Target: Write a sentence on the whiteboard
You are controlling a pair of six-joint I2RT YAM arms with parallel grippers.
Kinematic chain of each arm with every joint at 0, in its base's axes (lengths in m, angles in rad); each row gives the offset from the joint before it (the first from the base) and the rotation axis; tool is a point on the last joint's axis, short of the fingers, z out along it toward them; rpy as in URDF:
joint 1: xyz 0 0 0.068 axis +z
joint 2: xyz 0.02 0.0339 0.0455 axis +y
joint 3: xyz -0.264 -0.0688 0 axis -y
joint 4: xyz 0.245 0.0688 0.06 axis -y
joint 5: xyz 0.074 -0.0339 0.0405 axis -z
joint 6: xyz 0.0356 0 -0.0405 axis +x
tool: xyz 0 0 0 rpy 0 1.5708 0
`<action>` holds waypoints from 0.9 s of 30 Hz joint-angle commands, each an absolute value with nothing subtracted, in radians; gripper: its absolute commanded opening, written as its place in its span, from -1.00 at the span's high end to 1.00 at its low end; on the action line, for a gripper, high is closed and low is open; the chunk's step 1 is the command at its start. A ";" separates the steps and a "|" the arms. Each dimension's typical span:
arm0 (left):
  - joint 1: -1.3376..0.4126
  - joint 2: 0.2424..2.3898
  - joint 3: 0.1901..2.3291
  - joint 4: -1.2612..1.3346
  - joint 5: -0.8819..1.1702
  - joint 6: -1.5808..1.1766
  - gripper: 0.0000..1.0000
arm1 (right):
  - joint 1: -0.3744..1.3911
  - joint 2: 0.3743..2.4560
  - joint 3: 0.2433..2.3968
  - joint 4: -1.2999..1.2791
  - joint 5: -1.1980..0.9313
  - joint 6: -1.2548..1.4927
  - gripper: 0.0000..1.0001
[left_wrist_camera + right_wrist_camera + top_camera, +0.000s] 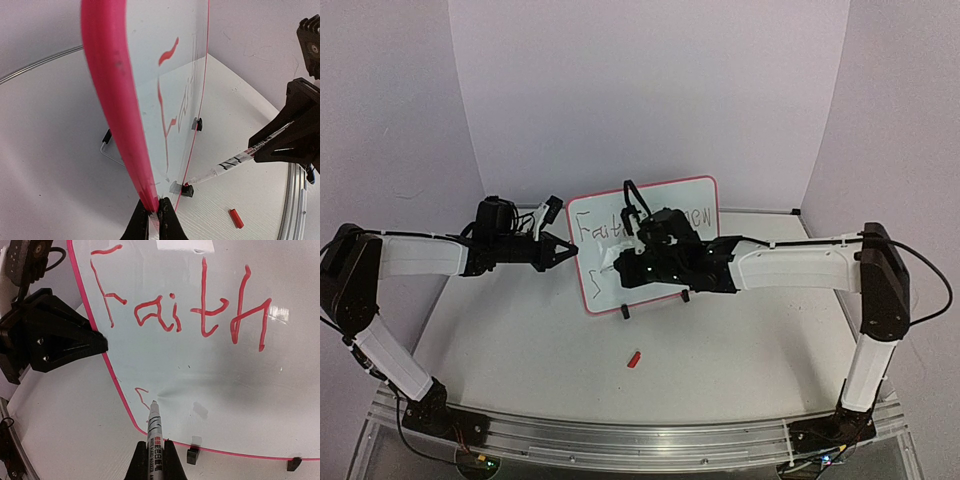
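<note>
The whiteboard (588,275) stands upright on two black feet at mid-table, rimmed in red-pink. In the right wrist view the whiteboard (215,370) reads "Faith" (180,305) in red on the top line; a short curved stroke (142,396) starts the lower line. My right gripper (155,452) is shut on a white marker (154,427) whose tip sits at the board by that stroke. My left gripper (155,215) is shut on the board's left rim (115,100). In the top view the right gripper (625,262) covers part of the writing; the left gripper (570,250) is at the board's edge.
A small red marker cap (634,359) lies on the table in front of the board, also in the left wrist view (236,218). A wire stand (111,150) props the board from behind. The metal rail (640,440) runs along the near edge.
</note>
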State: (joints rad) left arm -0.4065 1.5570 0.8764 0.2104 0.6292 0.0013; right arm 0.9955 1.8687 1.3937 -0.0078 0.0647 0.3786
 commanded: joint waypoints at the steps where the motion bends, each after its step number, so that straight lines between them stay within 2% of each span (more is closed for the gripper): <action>1: -0.405 1.549 0.878 0.177 0.560 0.069 1.00 | 0.994 1.893 1.444 0.002 0.056 0.372 1.00; 17: -0.405 1.552 0.880 0.175 0.560 0.069 1.00 | 0.995 1.943 1.467 0.002 0.045 0.383 1.00; 27: -0.405 1.549 0.879 0.175 0.559 0.070 1.00 | 0.994 1.910 1.423 -0.032 0.210 0.413 1.00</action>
State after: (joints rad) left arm -0.4065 1.5570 0.8764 0.2104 0.6281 0.0017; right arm 0.9993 1.9320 1.4307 -0.0250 0.0917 0.3988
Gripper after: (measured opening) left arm 0.048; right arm 0.048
